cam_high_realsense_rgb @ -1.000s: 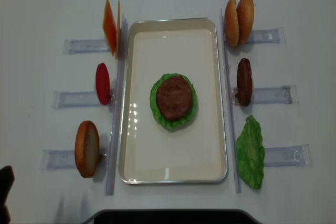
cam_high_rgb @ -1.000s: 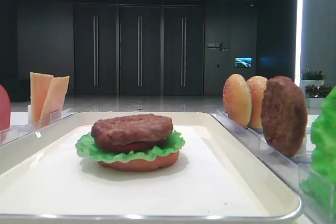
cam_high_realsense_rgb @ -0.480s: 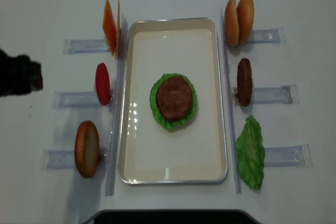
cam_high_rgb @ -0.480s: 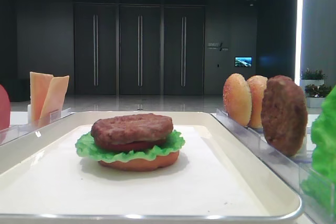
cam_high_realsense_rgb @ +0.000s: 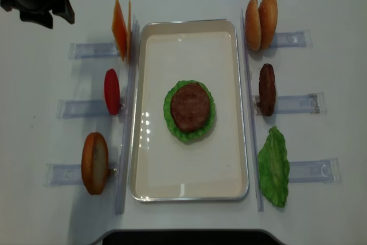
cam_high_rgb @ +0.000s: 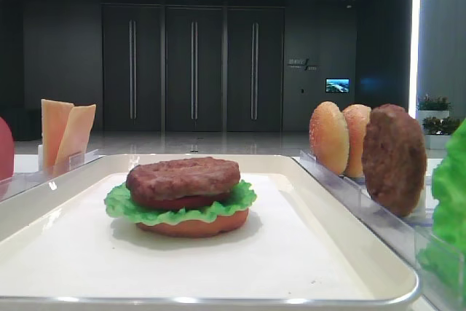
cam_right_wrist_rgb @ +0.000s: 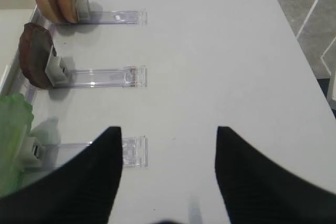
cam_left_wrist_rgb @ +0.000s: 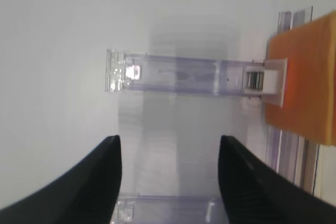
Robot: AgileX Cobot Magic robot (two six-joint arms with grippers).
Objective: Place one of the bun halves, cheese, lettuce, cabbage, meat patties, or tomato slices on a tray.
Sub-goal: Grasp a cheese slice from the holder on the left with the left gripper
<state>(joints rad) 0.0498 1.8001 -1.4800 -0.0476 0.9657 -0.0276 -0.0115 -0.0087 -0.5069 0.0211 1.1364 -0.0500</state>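
Upright, the cheese [cam_high_realsense_rgb: 120, 28] stands edge-on, beside the tray [cam_high_realsense_rgb: 189, 190].

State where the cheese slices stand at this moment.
In the overhead view the cheese stands upright in a clear rack just outside the tray's top-left corner, above the tomato slice, with the left hand hovering farther left.

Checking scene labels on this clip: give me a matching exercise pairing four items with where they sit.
Things:
1. cheese
2. tomato slice
3. spare meat patty
4. loose lettuce

Places:
A. right of the tray, nearest rack
B. left of the tray, farthest rack
C. right of the tray, middle rack
D. left of the tray, middle rack

Pairs: 1-B, 2-D, 3-C, 4-A
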